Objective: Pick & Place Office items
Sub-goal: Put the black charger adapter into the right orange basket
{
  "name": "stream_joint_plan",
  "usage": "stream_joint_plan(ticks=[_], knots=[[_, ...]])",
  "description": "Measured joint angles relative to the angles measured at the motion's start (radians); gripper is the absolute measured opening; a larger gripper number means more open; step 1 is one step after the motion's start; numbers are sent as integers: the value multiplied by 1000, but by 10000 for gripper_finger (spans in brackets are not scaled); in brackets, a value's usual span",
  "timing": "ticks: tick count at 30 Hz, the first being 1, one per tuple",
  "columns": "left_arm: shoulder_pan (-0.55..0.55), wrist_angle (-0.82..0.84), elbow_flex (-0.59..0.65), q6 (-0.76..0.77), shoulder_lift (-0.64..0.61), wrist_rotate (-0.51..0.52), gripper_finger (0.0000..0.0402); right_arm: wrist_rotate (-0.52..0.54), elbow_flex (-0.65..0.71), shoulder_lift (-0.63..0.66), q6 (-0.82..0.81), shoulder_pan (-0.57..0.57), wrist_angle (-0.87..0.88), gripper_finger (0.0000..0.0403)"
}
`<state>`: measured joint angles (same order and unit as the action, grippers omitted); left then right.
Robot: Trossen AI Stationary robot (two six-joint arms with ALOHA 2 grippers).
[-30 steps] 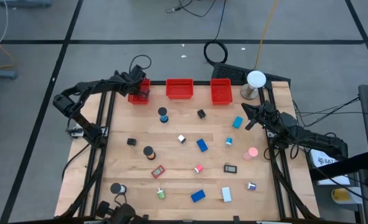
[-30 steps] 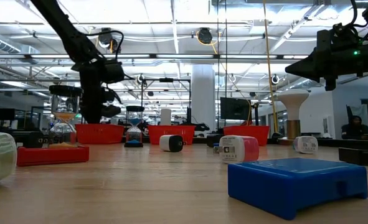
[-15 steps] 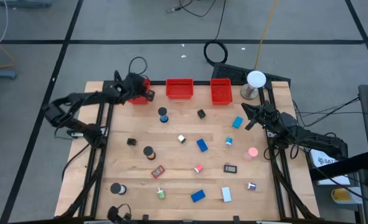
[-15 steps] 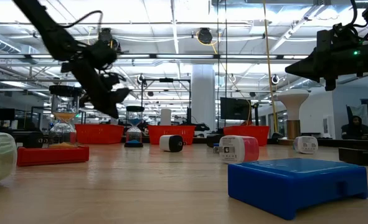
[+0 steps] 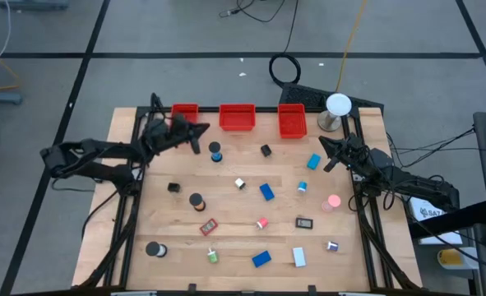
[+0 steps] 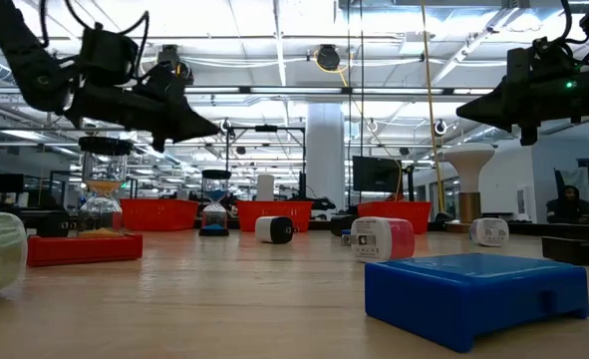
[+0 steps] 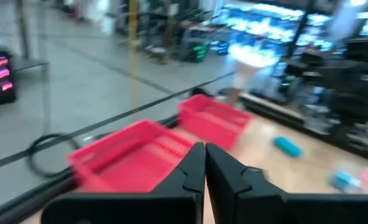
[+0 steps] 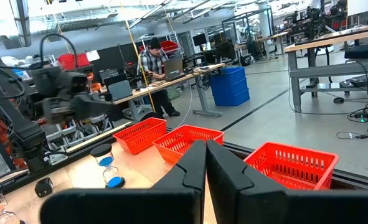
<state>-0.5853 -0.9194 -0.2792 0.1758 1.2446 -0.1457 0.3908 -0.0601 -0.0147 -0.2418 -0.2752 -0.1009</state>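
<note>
Dark and empty, the left gripper [image 5: 195,138] hangs with fingers together just in front of the left red bin [image 5: 184,110]; the nearest office item, a blue-based hourglass [image 5: 215,151], stands just to its right with bare desk [image 5: 234,214] around. Far right, the right gripper [image 5: 328,156] waits pressed together near a blue block [image 5: 313,162].

**Wooden table carrying bins and scattered office items**

The wooden table [image 5: 168,222] is bearing three red bins [image 5: 235,117] along its far edge (just ahead of the left gripper [image 5: 195,146]). Blue blocks [image 5: 266,191], black rolls [image 5: 196,200] and pink bits [image 5: 261,223] are lying scattered between both grippers; a white dome [image 5: 337,105] is standing beyond the right gripper [image 5: 328,165].
</note>
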Motion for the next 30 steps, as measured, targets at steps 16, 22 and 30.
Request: stream_joint_plan(ticks=[16,22,30], knots=[[253,-71,18,-91,0,68,10,0,0,0,0,0,0,4],[292,-78,18,-91,0,69,10,0,0,0,0,0,0,4],[307,-77,18,-90,0,68,10,0,0,0,0,0,0,4]])
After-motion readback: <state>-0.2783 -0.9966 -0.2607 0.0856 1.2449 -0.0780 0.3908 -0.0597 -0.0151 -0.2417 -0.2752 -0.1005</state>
